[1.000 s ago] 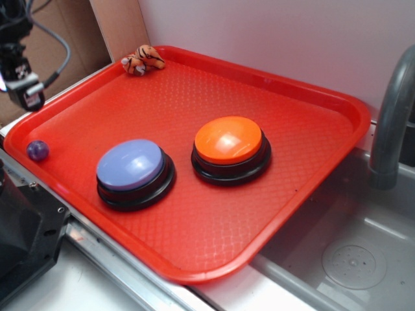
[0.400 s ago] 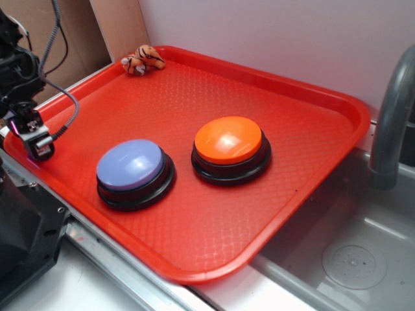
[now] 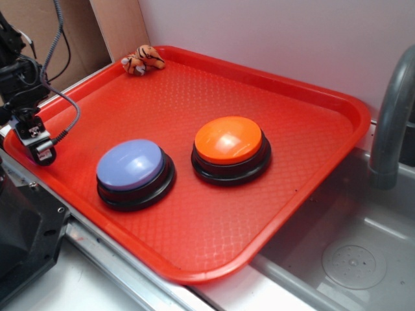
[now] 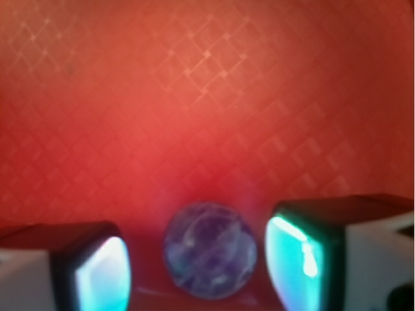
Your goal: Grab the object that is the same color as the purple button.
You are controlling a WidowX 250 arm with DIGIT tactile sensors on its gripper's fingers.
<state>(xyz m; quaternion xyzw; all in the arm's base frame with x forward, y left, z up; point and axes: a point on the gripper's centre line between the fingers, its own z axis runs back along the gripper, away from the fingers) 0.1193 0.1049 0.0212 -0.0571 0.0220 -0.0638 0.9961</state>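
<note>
In the wrist view a small glossy purple ball (image 4: pixel 209 249) lies on the red tray between my gripper's (image 4: pixel 201 265) two fingers, with a gap on each side; the gripper is open. In the exterior view my gripper (image 3: pixel 37 144) is low over the tray's left corner and hides the ball. The purple button (image 3: pixel 131 166), lavender dome on a black base, stands on the tray to the gripper's right.
An orange button (image 3: pixel 229 144) stands beside the purple one. A small orange striped tiger toy (image 3: pixel 143 59) lies at the tray's far corner. The red tray's raised rim (image 3: pixel 194 272) runs close by the gripper. A grey faucet (image 3: pixel 391 123) and a sink (image 3: pixel 353 262) are at the right.
My gripper came down from above the tray's left edge to the corner where the purple ball lay, and now covers it in the exterior view. The buttons and toy stayed put.
</note>
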